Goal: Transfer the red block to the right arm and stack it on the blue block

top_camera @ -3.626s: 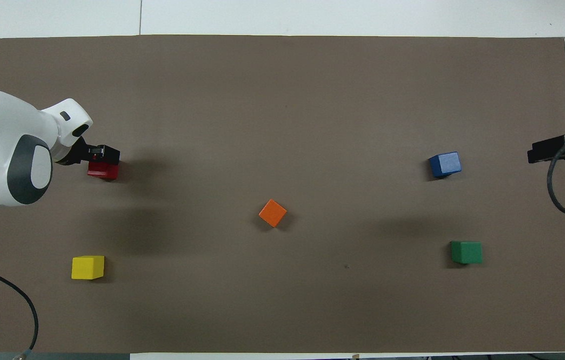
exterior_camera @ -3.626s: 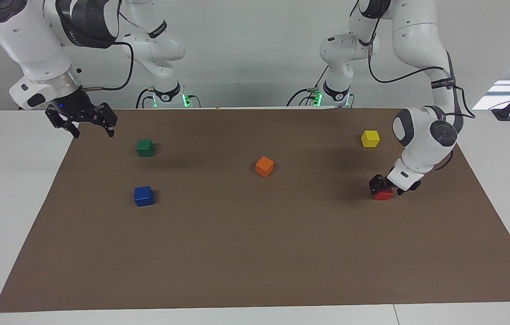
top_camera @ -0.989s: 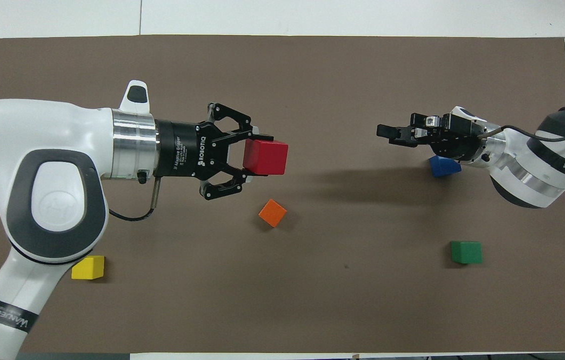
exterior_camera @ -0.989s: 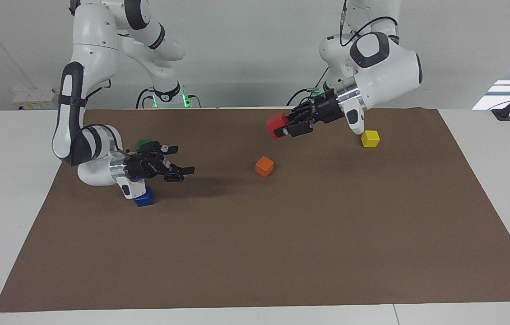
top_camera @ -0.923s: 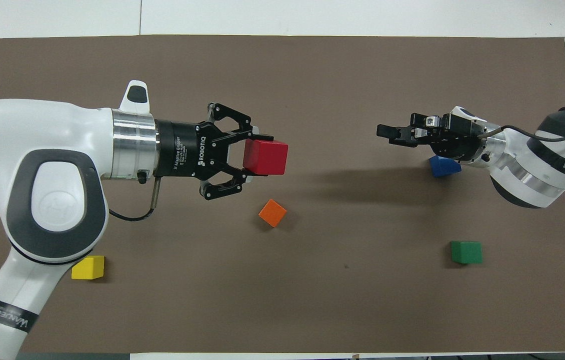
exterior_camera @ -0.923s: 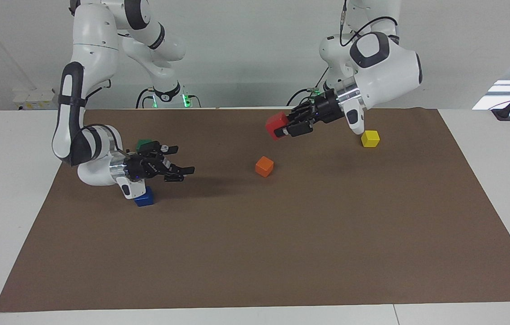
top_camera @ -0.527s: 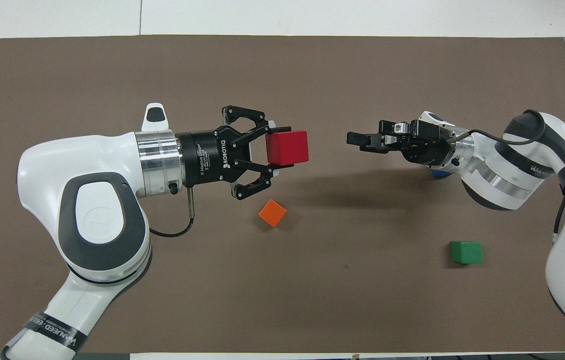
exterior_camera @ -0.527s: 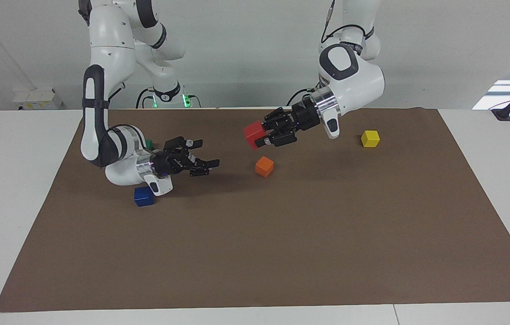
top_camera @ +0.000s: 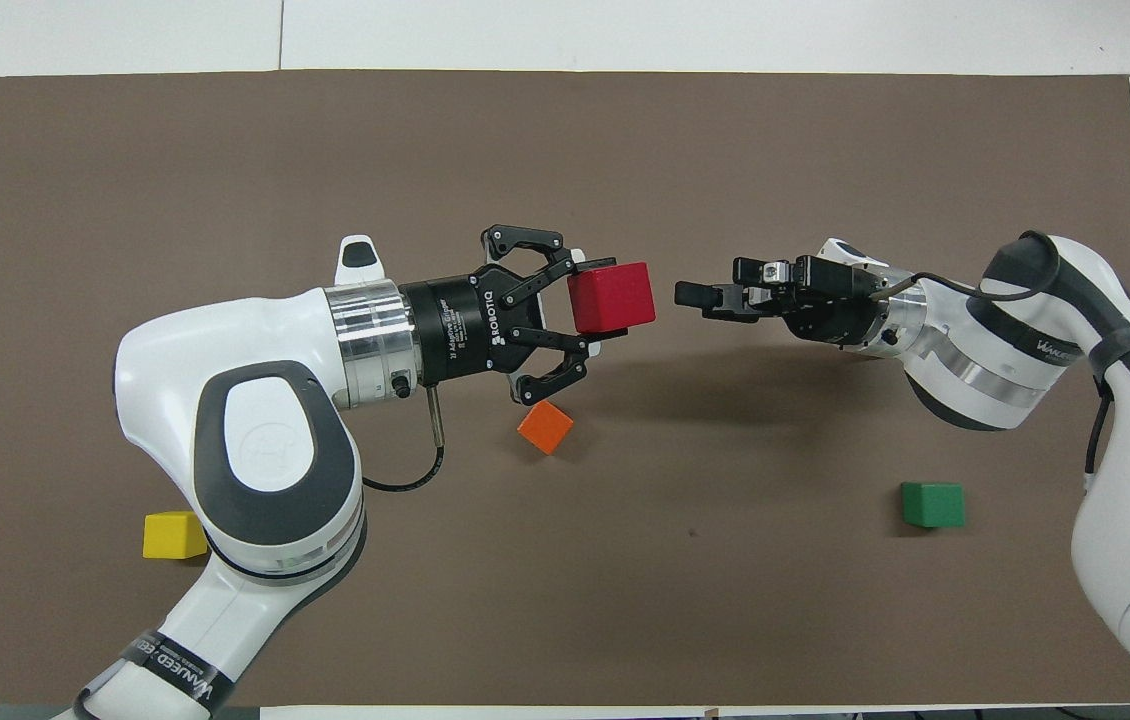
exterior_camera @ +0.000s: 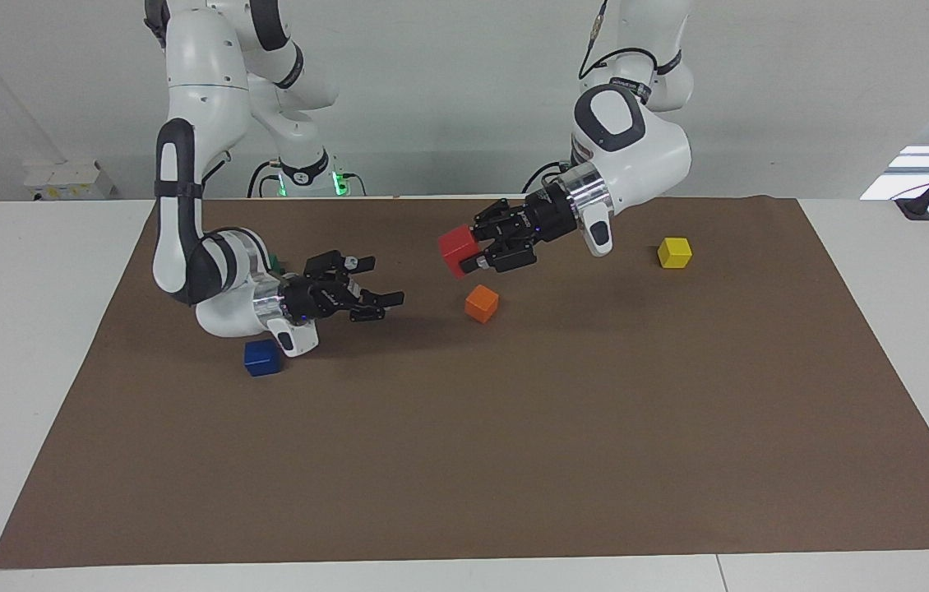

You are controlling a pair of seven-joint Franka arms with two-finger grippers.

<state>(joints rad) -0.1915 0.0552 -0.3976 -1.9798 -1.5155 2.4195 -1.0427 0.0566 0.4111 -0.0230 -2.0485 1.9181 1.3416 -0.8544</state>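
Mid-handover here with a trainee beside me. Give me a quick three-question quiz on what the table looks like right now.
1. True or false: the left claw is shut on the red block, holding it in the air.
2. Which cube lies on the mat almost under the red block? A) yellow cube B) orange cube C) green cube
3. Fill in: the right claw is ____, with a gap left between it and the red block.

Key:
1. True.
2. B. The yellow cube sits toward the left arm's end of the table, the green cube toward the right arm's end, near the blue block.
3. Open; it is pointed at the red block.
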